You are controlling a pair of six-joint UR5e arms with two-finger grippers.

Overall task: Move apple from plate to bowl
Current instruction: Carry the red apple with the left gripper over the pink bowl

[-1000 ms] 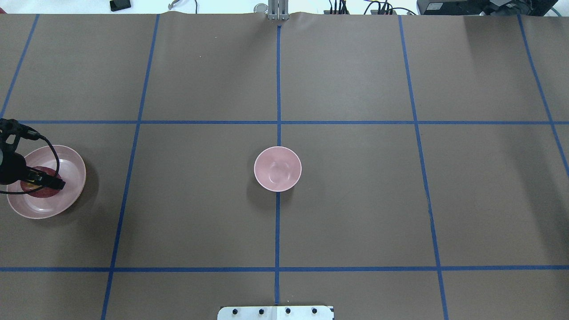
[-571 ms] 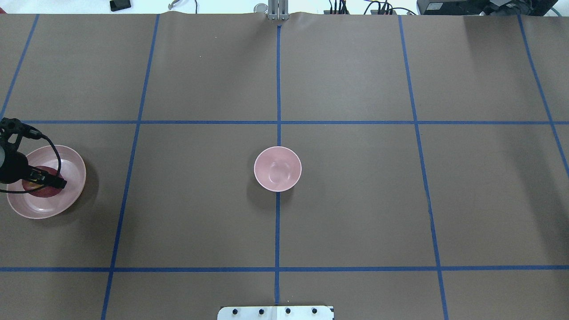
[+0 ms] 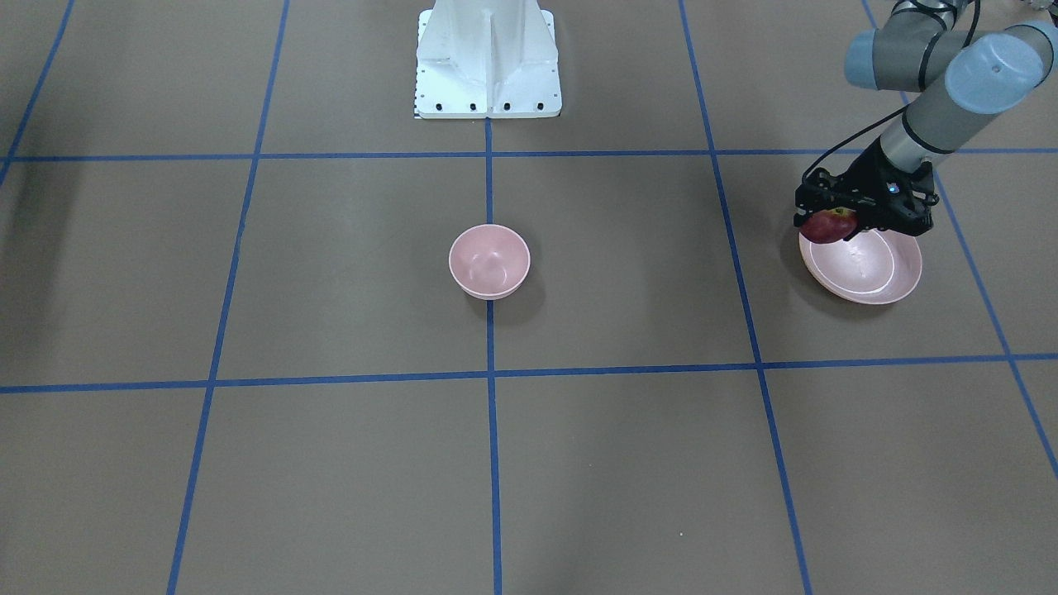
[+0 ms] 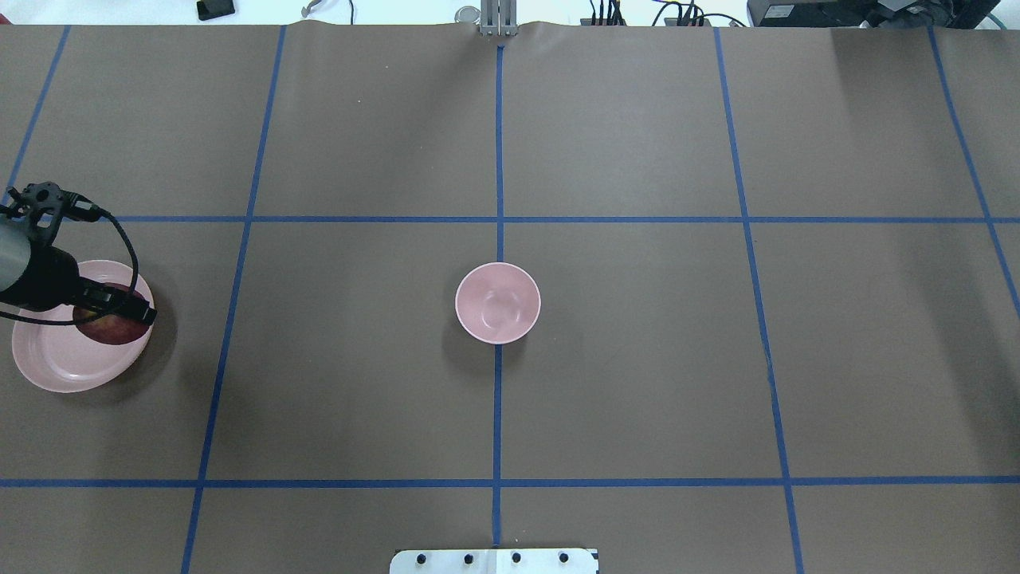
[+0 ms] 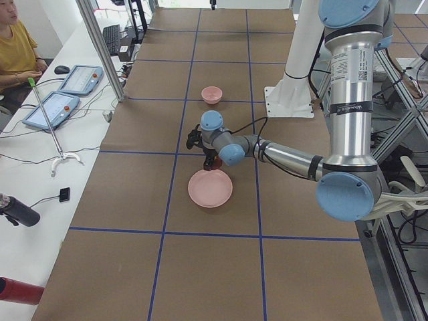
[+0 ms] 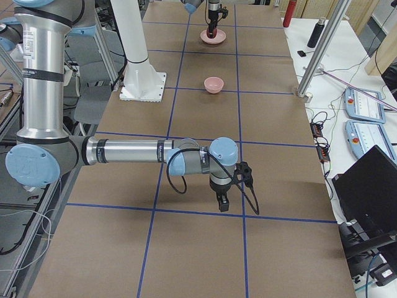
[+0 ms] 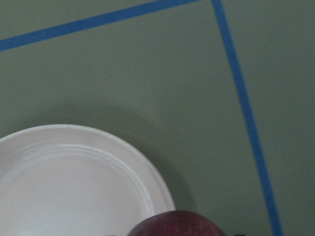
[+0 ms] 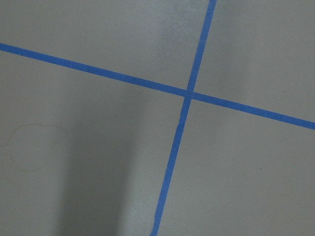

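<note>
- Brown paper covers the table [image 4: 358, 383], ruled into large squares by blue tape [image 4: 498, 159]. The grid probably serves to fix where each item starts.
- Far left in the overhead view sits the plate [image 4: 56, 363], shallow and pale pink. Its inside is bare, and it lies flat on the paper, well apart from the bowl.
- Over the plate's right rim, the side nearest the bowl, hangs the apple [image 4: 107, 330], dark red with a yellow-green patch at the stem. In the front view it looks clear of the plate rather than resting on it. The left wrist view agrees, with the plate's rim showing below the fruit.
- The left gripper [image 4: 119, 319] is clamped on the apple, a finger on either side across its width, so the round fruit cannot roll out. Its arm reaches in low from the left edge.
- At the table's centre, astride the middle tape line, stands the bowl [image 4: 497, 303], upright and empty, with its mouth open to take the apple. The carry towards it seems barely begun.
- Far right, outside the overhead view, the right gripper [image 6: 222, 202] points down at bare paper, away from the work. How far its fingers are parted cannot be told.
</note>
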